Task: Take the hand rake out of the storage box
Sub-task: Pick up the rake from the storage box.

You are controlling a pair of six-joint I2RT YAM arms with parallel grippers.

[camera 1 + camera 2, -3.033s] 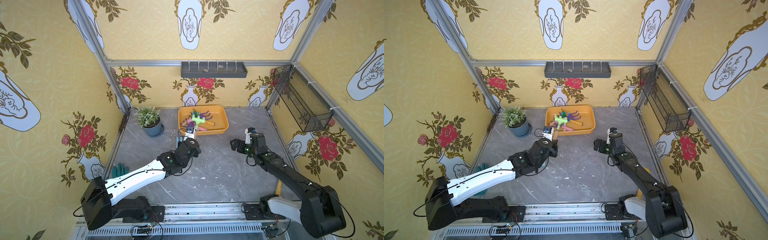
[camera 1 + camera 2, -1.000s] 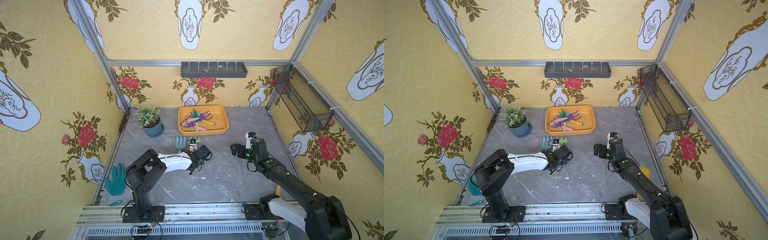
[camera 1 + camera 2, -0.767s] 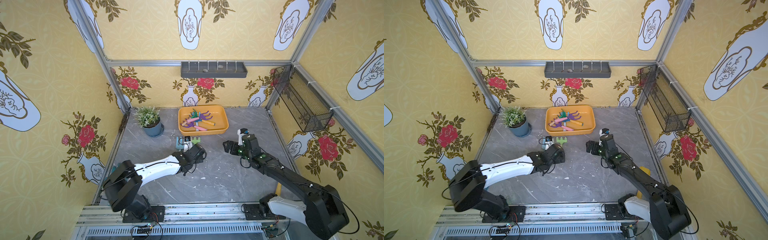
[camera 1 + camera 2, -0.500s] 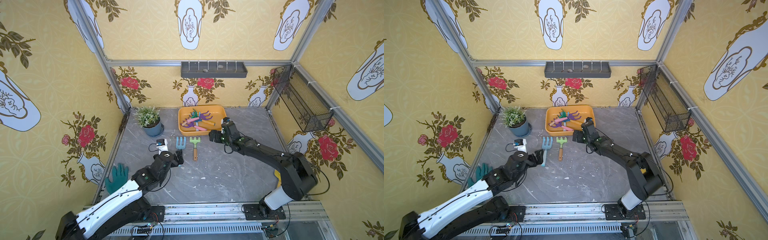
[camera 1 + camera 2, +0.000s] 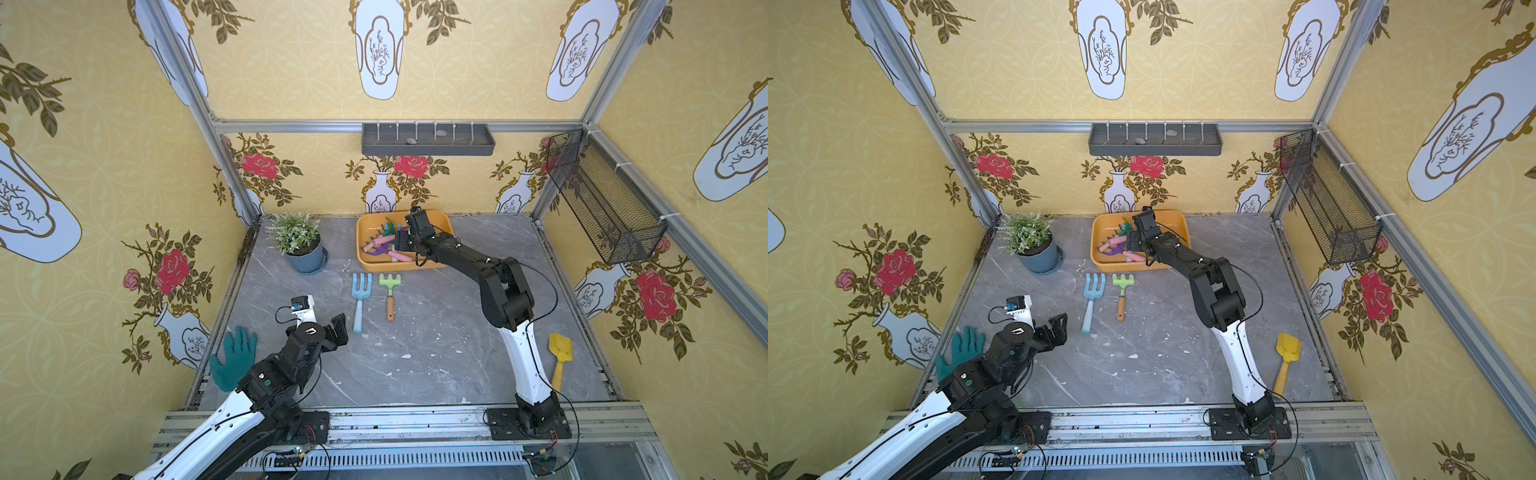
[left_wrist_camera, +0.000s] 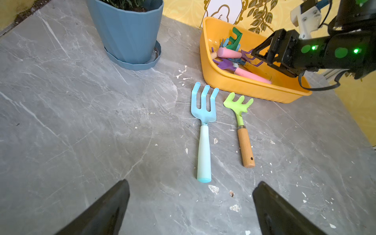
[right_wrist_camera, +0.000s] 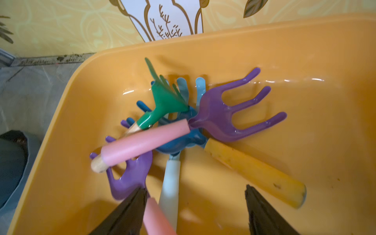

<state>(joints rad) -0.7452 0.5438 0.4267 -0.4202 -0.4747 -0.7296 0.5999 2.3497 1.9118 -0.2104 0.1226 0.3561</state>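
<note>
Right end effector point(image 7: 193, 188) low inside the box point(image 7: 305, 61), jaws parted, nothing pinched between them as far as shows. Straddles a pale blue handle point(image 7: 169, 183) and a pink one beside it. Reads as the reach before a grasp, not the grasp itself.

In the box, at the back of the surface point(image 5: 436, 332) near the wall: a crossed heap of rakes. On top, a purple rake point(image 7: 221, 120) with a pink handle, laid across a green rake point(image 7: 164, 101) and a dark blue rake point(image 7: 179, 142) with a yellow handle. Lower down, a second purple head point(image 7: 130, 179). Target unclear; most nearly centred between the jaws, the pale blue handle.

Just outside the box, on its near side: a blue rake point(image 5: 360, 291) and a light green rake point(image 5: 390, 286) with a wooden handle, side by side on the surface, apart from each other and clear of the rim. Judging by that, two out already, about five left inside.

Further out: left end effector point(image 5: 340, 330), jaws wide and empty, above the surface just short of the blue rake's handle end. Beyond, a plant point(image 5: 305, 253) left of the box, a glove point(image 5: 232, 361) at the left edge, a shovel point(image 5: 559, 353) at the right.

Left to do: close on one handle, lift it free of the tangle, carry over the rim, set down.
</note>
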